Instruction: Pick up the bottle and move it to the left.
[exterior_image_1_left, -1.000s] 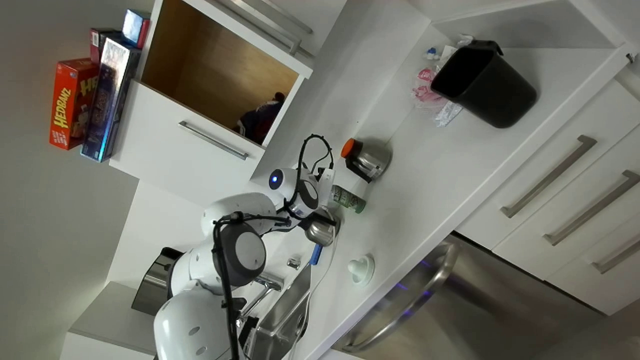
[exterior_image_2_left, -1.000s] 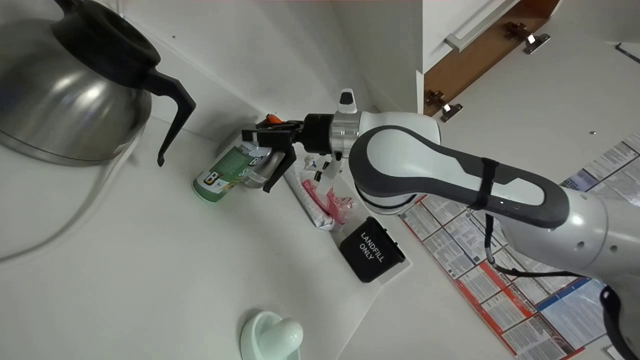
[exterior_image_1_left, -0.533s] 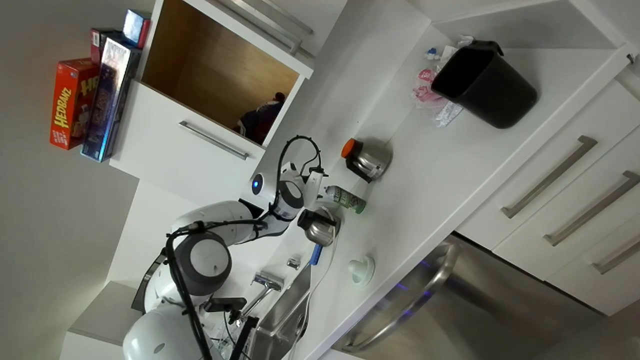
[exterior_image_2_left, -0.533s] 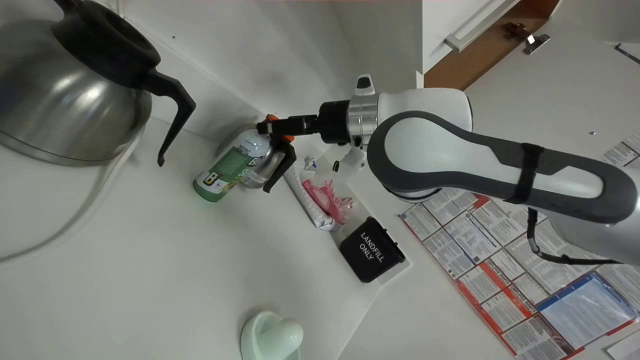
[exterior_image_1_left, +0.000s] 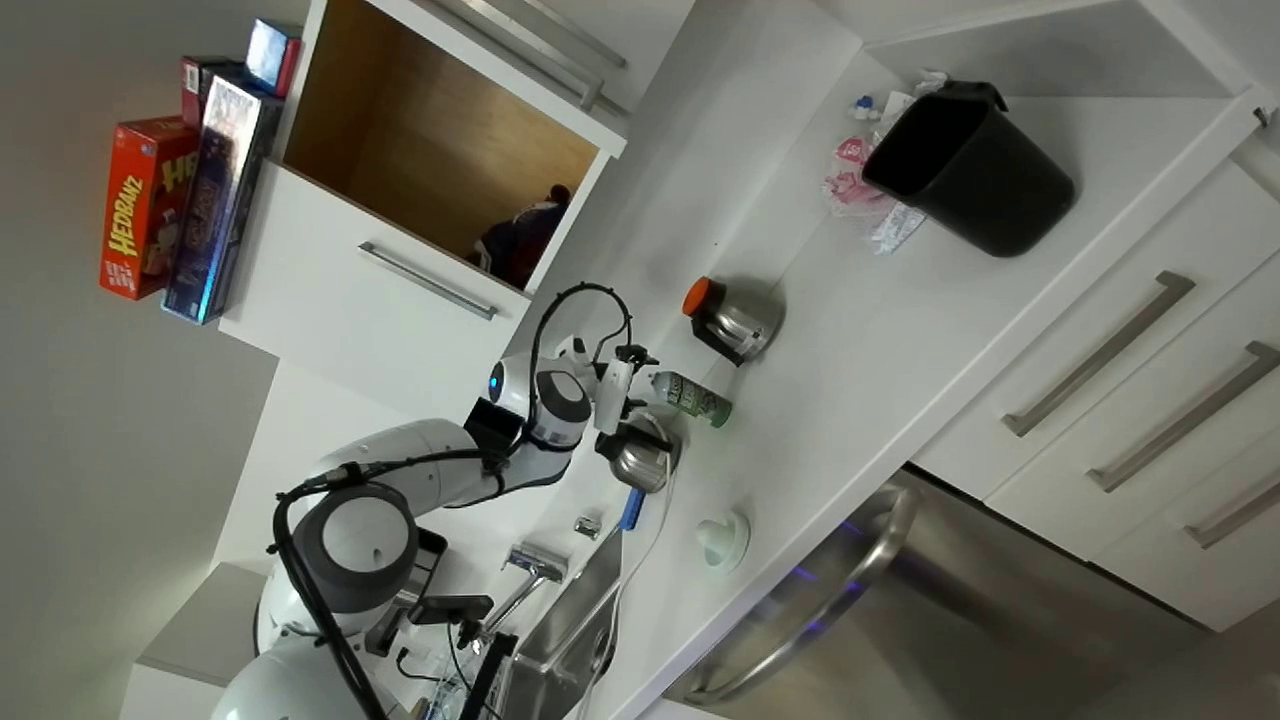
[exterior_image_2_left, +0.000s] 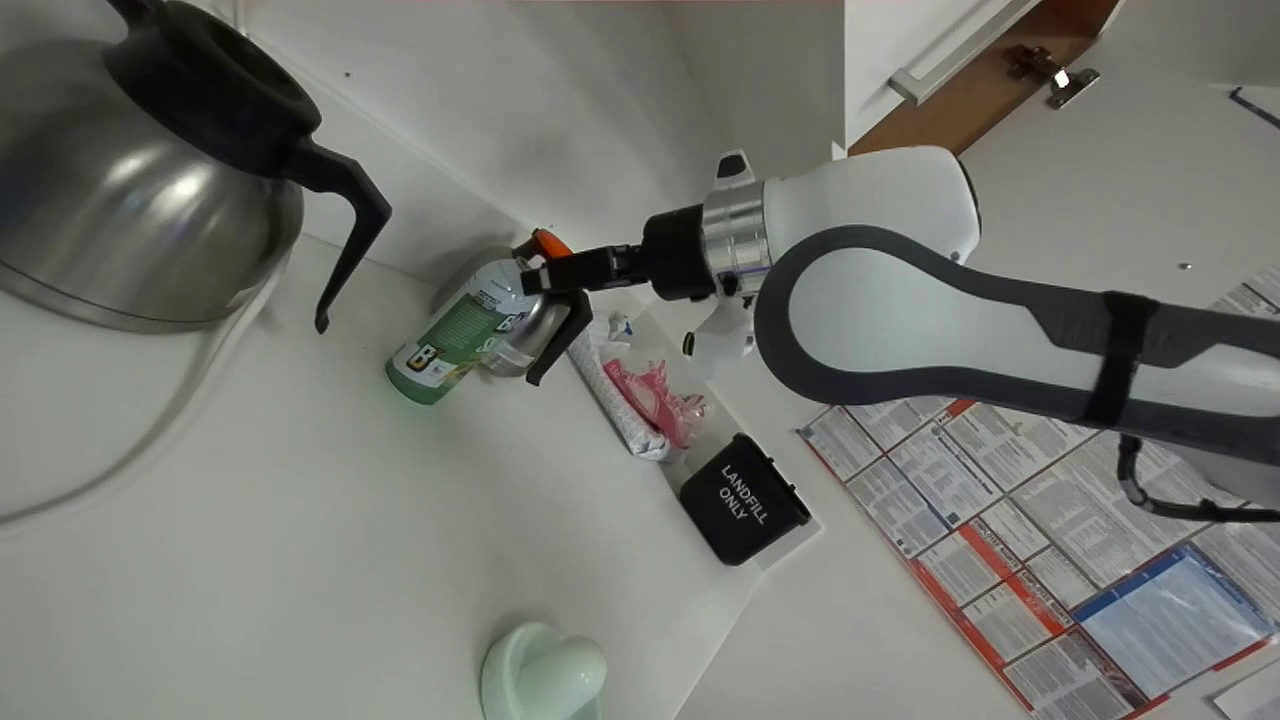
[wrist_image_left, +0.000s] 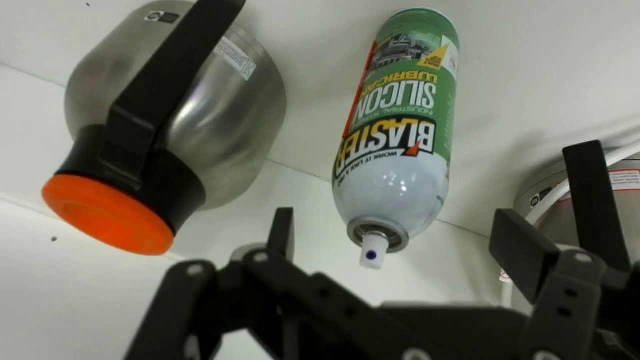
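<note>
1. Your bottle (wrist_image_left: 400, 115) stands upright on the counter (exterior_image_1_left: 880, 340), near the orange-lidded pot (wrist_image_left: 200, 135) and apart from it.
2. Your gripper (wrist_image_left: 402, 235) is near that pot too, its fingers spread wide. The wrist view shows the bottle in line with the gap between them; whether they touch it, you cannot tell.
3. Only the wrist view lets you read BLASTER in full on the bottle's label.
4. In an exterior view you can read LANDFILL ONLY on the black bin (exterior_image_2_left: 742, 500), past the orange-lidded pot on the side away from the bottle. A printed sheet (exterior_image_2_left: 1060, 530) shows well beyond that pot.
5. In an exterior view you see the bin's open mouth, the sink (exterior_image_1_left: 597, 575) and faucet (exterior_image_1_left: 540, 562) well apart from the orange-lidded pot, the open cabinet (exterior_image_1_left: 440, 110) above it, and a red HEDBANZ box (exterior_image_1_left: 140, 210) high up, well apart from it.
6. Count one bottle and two steel pots: the black-lidded pot (exterior_image_2_left: 160, 210) stands across the bottle from the orange-lidded one.
7. Count one bin, one pale green knobbed piece (exterior_image_2_left: 555, 675) well apart from the orange-lidded pot, toward the counter's front edge, and one pink-and-white bag (exterior_image_1_left: 850, 187), nearer that pot than the bin is.
</note>
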